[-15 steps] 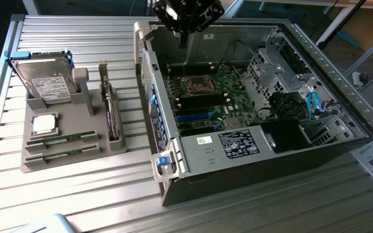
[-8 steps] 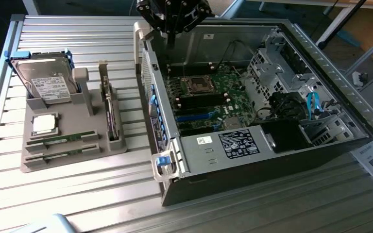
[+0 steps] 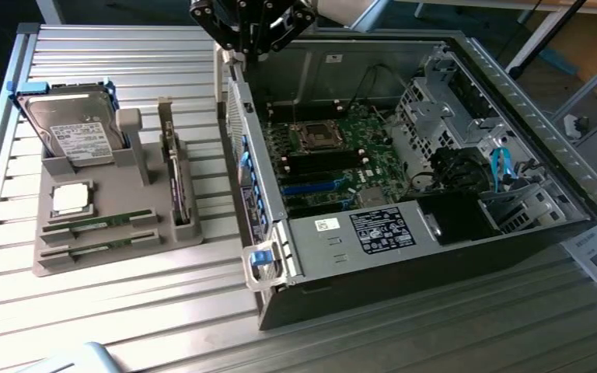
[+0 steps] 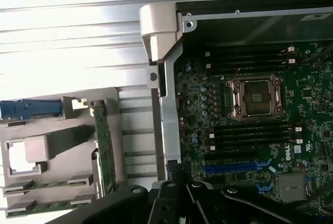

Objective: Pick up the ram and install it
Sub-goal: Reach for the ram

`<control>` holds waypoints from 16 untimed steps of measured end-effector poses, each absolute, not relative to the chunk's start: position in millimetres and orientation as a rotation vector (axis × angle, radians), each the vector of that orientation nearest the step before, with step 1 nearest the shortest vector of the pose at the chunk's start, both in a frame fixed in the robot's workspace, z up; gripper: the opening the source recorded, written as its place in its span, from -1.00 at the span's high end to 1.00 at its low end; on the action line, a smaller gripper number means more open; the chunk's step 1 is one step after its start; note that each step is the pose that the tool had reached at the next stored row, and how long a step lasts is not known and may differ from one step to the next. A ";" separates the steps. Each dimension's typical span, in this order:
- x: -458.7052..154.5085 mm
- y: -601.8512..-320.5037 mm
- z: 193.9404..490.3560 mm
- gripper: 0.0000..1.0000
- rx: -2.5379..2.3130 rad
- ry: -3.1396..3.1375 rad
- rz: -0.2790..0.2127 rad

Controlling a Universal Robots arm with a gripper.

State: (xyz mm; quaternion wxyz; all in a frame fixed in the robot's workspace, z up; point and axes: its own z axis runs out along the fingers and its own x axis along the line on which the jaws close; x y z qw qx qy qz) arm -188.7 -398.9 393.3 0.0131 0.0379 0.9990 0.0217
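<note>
Two ram sticks (image 3: 102,224) lie side by side in the slots of a grey holder (image 3: 133,190) on the slatted table, at the exterior view's left. In the wrist view the same ram sticks (image 4: 47,185) sit at the edge of that holder (image 4: 67,140). My gripper (image 3: 255,51) hangs high over the left wall of the open computer case (image 3: 277,256), well away from the ram. Its dark fingers (image 4: 176,178) are shut with nothing between them. Inside the case lies the green motherboard (image 4: 307,94), with long black memory slots (image 4: 250,130) beside the processor socket (image 4: 255,96).
The holder also carries an upright hard drive (image 3: 71,132), a square silver processor chip (image 3: 71,198) and an expansion card (image 3: 179,186) standing on edge. The case's metal side wall (image 4: 169,104) stands between holder and motherboard. Cables and drive cages (image 3: 485,179) crowd the case's far end.
</note>
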 end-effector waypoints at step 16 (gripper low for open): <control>-247.9 -398.9 393.2 0.79 0.118 3.112 0.068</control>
